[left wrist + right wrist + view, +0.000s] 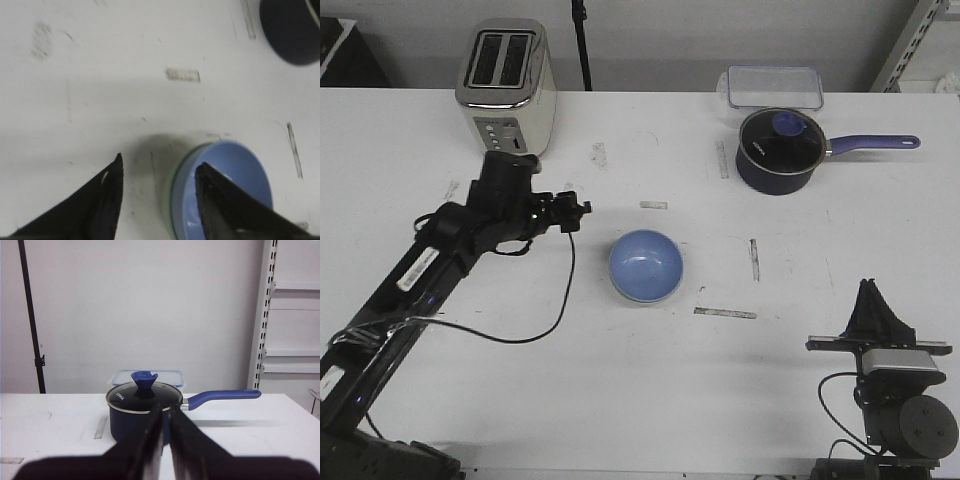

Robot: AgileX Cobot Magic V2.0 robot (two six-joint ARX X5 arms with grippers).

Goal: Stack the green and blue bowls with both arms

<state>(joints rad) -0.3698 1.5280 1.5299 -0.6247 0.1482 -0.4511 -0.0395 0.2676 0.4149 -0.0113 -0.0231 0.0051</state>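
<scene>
The blue bowl (pixel 646 264) sits nested inside the green bowl in the middle of the table. Of the green bowl, only a thin pale rim (pixel 169 200) shows around the blue bowl (pixel 240 170) in the left wrist view. My left gripper (pixel 582 212) hovers just left of the stacked bowls, well above the table. In its wrist view the left gripper (pixel 159 162) is open with nothing between the fingers, and one finger (pixel 220 200) lies in front of the bowl. My right gripper (pixel 873 295) rests at the near right, shut (pixel 166 410) and holding nothing.
A silver toaster (pixel 507 85) stands at the back left. At the back right is a dark navy saucepan (pixel 777 150) with a glass lid and purple handle, and behind it a clear plastic container (pixel 772 86). Tape marks dot the white table (pixel 620 380).
</scene>
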